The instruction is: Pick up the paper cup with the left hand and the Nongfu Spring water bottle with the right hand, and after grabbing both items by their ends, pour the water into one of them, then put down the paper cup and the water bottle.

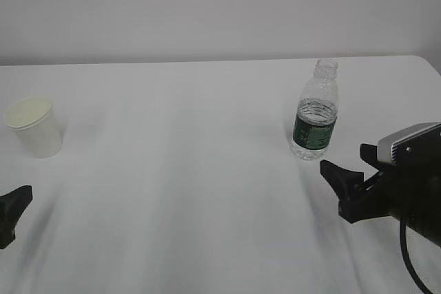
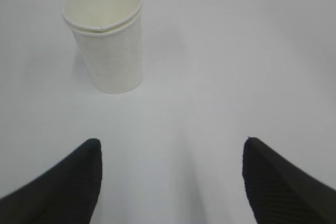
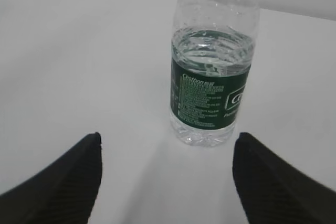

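On table (image 1: 207, 170), paper cup (image 2: 107, 40), bottle (image 3: 212, 72) (upright)

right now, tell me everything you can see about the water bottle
The C'estbon water bottle is small, clear ribbed plastic with a dark green label band printed in white. It has no cap on its threaded neck. The water reaches about the label's top. It stands upright on the white table, right of centre, with nothing touching it; the right gripper is open just short of it.

Surface: flat white table (image 1: 207, 170).
Left item: small white tapered paper cup (image 1: 34, 127), upright, ahead of the left claw (image 2: 170, 182).
Right item: clear ribbed plastic bottle with dark green label (image 1: 315, 111), capless, upright, ahead of the right claw (image 3: 165, 177).
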### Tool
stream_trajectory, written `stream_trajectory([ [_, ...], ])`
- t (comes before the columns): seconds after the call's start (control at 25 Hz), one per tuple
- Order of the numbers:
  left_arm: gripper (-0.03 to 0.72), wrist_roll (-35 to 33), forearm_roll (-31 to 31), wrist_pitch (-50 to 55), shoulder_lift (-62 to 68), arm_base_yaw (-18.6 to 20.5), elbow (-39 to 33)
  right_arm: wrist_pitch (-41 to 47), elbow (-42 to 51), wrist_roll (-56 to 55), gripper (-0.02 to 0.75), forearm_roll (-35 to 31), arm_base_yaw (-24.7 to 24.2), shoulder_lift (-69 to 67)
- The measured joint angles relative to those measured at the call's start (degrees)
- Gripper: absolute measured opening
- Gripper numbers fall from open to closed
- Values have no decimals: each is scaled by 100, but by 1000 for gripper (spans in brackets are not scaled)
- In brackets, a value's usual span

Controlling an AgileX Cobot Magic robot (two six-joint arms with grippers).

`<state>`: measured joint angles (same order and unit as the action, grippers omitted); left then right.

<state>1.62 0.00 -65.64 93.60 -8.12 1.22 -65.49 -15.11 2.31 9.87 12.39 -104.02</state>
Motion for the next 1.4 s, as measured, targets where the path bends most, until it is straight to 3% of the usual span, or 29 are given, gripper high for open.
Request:
stream_trajectory([
  [1.4,608,0,-53,0,0,0,0,-4,-1078,8,590,-304,0,-1044],
])
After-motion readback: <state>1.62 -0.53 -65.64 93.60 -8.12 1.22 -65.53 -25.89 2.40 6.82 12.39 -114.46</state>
